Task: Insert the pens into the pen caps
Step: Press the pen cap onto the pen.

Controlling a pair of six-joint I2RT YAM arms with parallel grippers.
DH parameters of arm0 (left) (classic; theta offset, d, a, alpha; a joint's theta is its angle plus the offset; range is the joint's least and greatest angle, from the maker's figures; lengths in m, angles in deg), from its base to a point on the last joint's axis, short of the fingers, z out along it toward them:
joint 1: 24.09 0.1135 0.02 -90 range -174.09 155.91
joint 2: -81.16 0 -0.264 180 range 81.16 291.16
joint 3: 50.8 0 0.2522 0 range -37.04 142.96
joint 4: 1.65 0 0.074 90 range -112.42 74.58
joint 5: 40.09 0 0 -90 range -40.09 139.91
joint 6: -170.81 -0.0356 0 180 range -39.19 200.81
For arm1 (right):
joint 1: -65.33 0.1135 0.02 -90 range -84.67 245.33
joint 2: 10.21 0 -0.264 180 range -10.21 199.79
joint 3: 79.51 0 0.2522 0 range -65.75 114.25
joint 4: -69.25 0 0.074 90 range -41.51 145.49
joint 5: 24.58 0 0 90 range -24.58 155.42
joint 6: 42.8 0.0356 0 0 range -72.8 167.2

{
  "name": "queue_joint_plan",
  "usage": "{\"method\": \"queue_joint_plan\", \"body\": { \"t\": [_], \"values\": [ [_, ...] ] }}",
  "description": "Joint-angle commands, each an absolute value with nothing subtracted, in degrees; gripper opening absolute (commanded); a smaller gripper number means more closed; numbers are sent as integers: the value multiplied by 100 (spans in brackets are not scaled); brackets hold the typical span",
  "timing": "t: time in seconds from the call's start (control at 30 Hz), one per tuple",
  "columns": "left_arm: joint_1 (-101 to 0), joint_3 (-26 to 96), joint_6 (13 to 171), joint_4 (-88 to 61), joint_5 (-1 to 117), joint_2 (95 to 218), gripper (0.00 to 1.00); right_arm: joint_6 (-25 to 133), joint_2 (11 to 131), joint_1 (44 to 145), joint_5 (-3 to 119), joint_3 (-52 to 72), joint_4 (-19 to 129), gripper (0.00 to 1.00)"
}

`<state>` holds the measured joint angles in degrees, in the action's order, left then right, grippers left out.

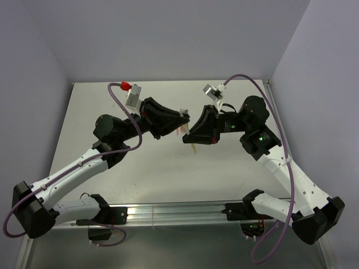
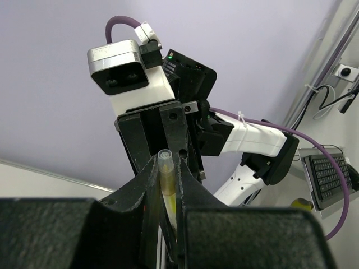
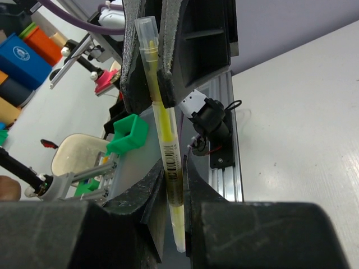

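clear cap point(image 3: 145, 36), yellow pen point(image 3: 166, 131), barcode point(image 3: 171, 163) right-wrist only

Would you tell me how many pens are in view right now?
Several: a yellow pen, gripped between the left gripper and the right gripper, and a few pink-orange ones partly hidden behind the left gripper. Others may be hidden beneath them.

From above, the yellow pen point(image 1: 192, 148) is partly hidden by the left gripper point(image 1: 184, 119) and the right gripper point(image 1: 187, 136); a stretch shows between them and one end peeks out. Its pen cap point(image 2: 164, 158) is too small to find there. Up close, blurry left fingers point(image 2: 134, 190) hide the pen's lower half.
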<state>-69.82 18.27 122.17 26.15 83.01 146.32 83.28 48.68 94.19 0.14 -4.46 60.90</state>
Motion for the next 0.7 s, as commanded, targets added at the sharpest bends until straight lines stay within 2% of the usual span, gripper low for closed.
{"method": "queue_joint_plan", "body": {
  "t": [0.0,0.07,0.17,0.33,0.67],
  "values": [
    [-7287,1384,12414,1720,10730,14839,0,8651,4902,9011,1619,-134,7195,0],
    [-7278,1480,12231,1484,10486,14857,0,8405,4885,9011,1891,-19,6773,0],
    [-7295,1875,11765,315,9651,14970,0,8018,4841,9029,2435,209,6201,0],
    [-7418,2149,11772,-318,8685,15068,0,7525,4709,9169,3297,403,5436,0],
    [-7840,2552,11843,-1522,7049,15287,0,7217,4595,9345,4441,614,4899,0]
  ]
}}
